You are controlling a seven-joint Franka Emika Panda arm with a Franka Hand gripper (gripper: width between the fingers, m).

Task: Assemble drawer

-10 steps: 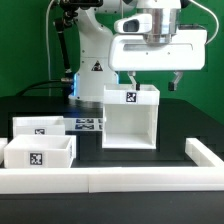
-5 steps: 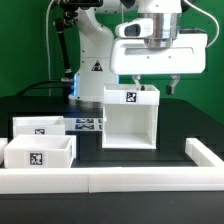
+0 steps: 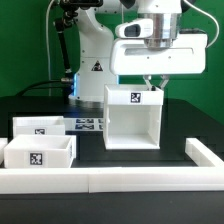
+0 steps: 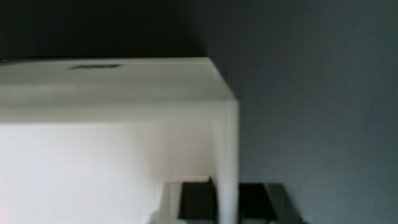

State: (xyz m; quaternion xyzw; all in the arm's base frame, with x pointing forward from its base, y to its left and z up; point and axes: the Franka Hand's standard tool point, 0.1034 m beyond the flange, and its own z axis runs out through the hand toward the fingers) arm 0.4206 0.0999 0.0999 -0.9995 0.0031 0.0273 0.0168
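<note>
Fingers [image 3: 150,82] seemingly pinch top right edge of tall box [image 3: 133,125].

No word, brand or number you could read anywhere. Signs only: one black-and-white square tag on the tall box [image 3: 133,125], at its top front edge; one on the front wall of the front tray [image 3: 58,152]; one on the rear tray [image 3: 22,126]; several on the marker board [image 3: 88,125]. Warning triangle [image 3: 98,68] on the robot base [image 3: 96,48]. Wrist view: dark mark on the box top, too blurred to read.

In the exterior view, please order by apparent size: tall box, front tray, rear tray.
Largest: tall box. Then front tray and rear tray: they look alike, and the front one is nearer, so it looks larger.
</note>
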